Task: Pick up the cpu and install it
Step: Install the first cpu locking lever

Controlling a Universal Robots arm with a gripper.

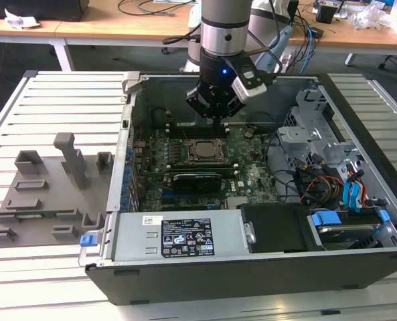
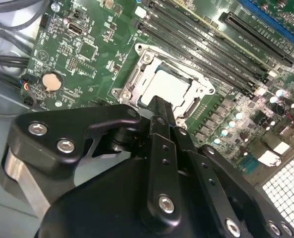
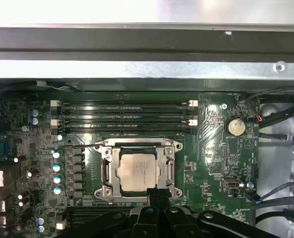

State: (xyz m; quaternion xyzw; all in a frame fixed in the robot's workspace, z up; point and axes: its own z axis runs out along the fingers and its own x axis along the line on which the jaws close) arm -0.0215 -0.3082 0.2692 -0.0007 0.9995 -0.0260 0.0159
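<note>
The cpu (image 3: 137,171) lies flat in the metal socket frame (image 3: 105,171) on the green motherboard (image 3: 211,163), its silvery top showing in both wrist views (image 2: 167,85). Four memory slots (image 3: 124,115) run side by side just beyond the socket, and a round coin battery (image 3: 235,126) sits near one end of them.

In the exterior view, the open computer case (image 1: 185,281) rests on a slatted white table (image 1: 57,93), with a grey fixture block (image 1: 57,194) on the table at the exterior view's left of the case. The arm comes down from above into the far half of the case, and the gripper (image 1: 215,117) hangs just above and behind the socket (image 1: 201,151).

In the second wrist view the black fingers (image 2: 161,126) are drawn together with no gap between them and nothing held; their tips sit at the edge of the socket frame (image 2: 132,84), close to the chip, though whether they touch it cannot be told
</note>
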